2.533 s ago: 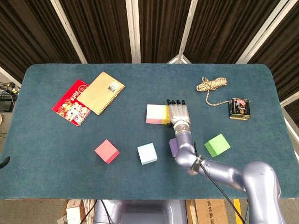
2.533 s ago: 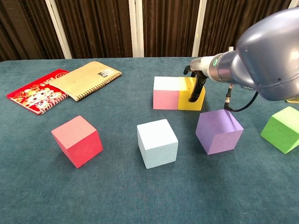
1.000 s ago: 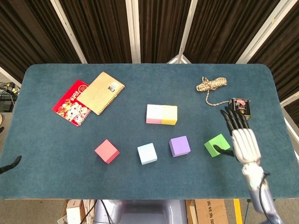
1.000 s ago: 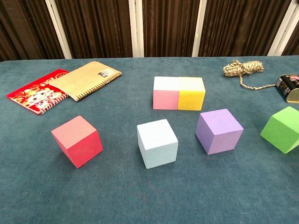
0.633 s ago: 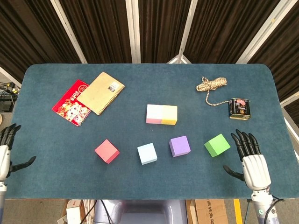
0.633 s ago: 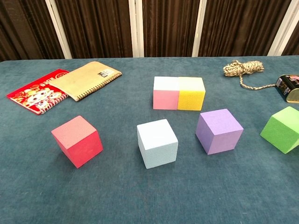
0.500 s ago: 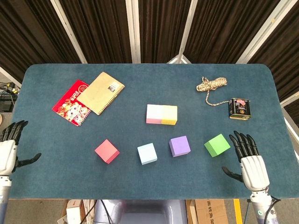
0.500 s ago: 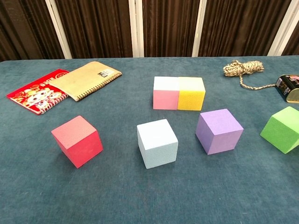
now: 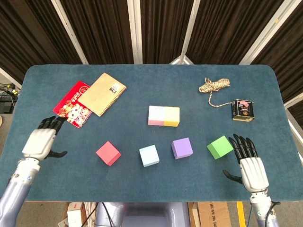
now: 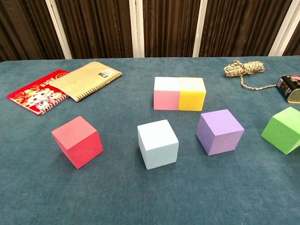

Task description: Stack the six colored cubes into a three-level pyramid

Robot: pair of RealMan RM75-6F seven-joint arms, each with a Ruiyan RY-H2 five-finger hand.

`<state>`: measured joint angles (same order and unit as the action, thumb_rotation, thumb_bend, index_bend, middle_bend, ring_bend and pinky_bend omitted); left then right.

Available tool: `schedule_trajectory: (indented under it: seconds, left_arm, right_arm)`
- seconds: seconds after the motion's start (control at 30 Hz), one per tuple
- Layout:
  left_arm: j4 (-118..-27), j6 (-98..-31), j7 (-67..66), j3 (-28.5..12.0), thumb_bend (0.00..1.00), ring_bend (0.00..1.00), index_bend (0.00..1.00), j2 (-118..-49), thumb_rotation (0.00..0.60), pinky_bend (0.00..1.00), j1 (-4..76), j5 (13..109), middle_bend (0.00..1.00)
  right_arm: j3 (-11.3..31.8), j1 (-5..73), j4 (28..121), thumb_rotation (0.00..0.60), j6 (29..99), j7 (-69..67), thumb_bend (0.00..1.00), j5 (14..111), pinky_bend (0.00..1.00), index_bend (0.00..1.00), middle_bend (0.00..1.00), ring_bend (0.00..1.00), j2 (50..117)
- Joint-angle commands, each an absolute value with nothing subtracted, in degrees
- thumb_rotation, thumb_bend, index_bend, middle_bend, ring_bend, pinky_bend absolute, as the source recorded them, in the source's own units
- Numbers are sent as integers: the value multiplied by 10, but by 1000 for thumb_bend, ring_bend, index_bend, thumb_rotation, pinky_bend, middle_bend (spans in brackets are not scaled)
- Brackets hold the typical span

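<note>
Six cubes sit on the table (image 9: 142, 189): red cube (image 9: 108, 153), pale blue cube (image 9: 149, 155), pink cube (image 9: 155, 115) touching yellow cube (image 9: 171, 116), purple cube (image 9: 182, 148), green cube (image 9: 220, 147). Left hand (image 9: 40, 143) and right hand (image 9: 251, 168) hover empty, fingers apart. Cubes look light, foam-like, slightly grippy; best pinched across opposite flat faces.

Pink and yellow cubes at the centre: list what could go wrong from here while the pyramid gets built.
1. The pink cube and yellow cube touch with no gap, so a hand gripping or pushing one may shift the other.
2. The red cube sits rotated to the row; placed uncorrected, it would likely leave an uneven base.
3. The green cube lies just ahead of the open right hand; a careless reach could knock it.
</note>
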<state>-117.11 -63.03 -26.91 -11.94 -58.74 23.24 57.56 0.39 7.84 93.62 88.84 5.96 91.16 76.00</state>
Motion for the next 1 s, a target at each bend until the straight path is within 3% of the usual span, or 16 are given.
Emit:
schedule_trajectory:
  seconds: [0.03,0.57,1.0]
  left_arm:
    - [-1133,-567,-291,-125,118,0,83,-594,600,12,287,537,71]
    - [-999,-356,-270,-106,114,0,78,-630,600,7,436,547,66]
    - [-961,-343,-195,-80,114,0,74,-685,600,0,455,636,68]
  right_arm:
    - [8,78,938,600,883,68,120,903,0,0,9,26,765]
    - [42,68,942,600,871,127,120,830,0,0,9,25,789]
    - [48,66,948,600,863,136,120,817,0,0,9,25,796]
